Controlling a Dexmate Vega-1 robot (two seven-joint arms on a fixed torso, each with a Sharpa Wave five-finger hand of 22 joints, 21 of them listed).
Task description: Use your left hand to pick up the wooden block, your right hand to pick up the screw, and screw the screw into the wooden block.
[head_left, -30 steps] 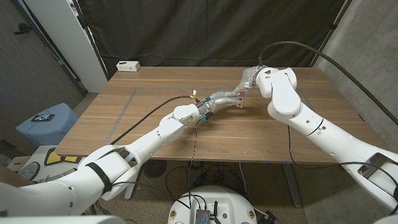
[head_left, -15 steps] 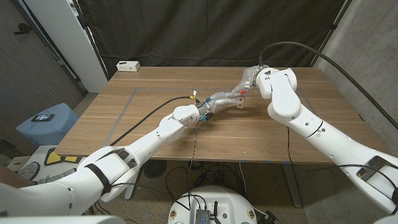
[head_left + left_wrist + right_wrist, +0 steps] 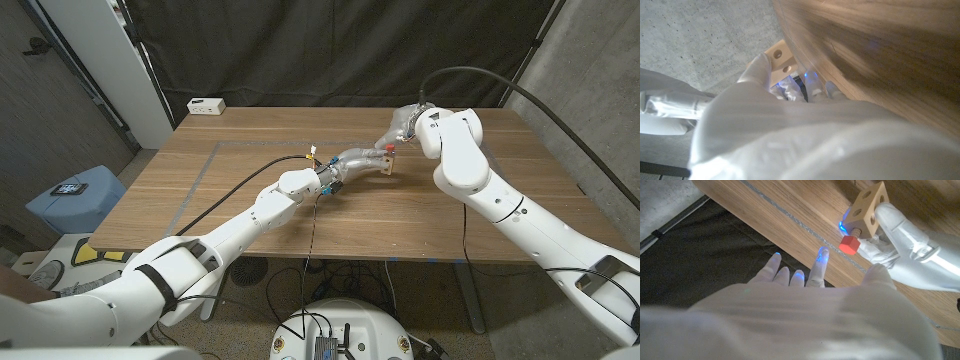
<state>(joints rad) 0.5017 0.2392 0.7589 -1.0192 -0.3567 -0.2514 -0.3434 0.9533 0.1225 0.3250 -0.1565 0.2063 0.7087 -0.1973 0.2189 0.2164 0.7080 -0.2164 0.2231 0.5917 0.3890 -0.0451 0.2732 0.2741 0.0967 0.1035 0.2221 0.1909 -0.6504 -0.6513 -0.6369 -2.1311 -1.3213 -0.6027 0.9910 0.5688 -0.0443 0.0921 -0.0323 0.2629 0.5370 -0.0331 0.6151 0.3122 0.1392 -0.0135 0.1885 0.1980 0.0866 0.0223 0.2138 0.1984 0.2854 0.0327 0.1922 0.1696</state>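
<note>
- The left arm comes in from the near left corner and stretches diagonally across the wooden table [image 3: 250, 215] towards its middle, forearm low over the surface.
- The left hand [image 3: 358, 160] sits at the end of that reach, fingers closed around the wooden block [image 3: 385, 163], which it holds well above the tabletop.
- In the right wrist view the wooden block [image 3: 867, 211] is a pale cube with round holes in its faces, tilted on one corner, gripped from the side by the left hand [image 3: 905, 245]; its fingers wrap the block's far face.
- The screw [image 3: 849, 243] has a red head and stands in a hole in the block's face, its short shank partly entered; the head stays clear of the wood.
- In the left wrist view the block [image 3: 780, 57] shows two holes beyond the left hand's [image 3: 765, 95] wrapped fingers, close against the table's underside-looking grain.
- The right arm enters from the near right corner, bends sharply at the elbow over the far right of the table and turns back towards the centre.
- The right hand [image 3: 805, 280] is spread with nothing in it, fingers apart and extended, tips lit blue, hovering near the screw but apart from it.
- In the head view the right hand [image 3: 405, 122] lies just beyond the block, largely in plain view.
- A small white box [image 3: 206, 105] sits at the table's far left corner.
</note>
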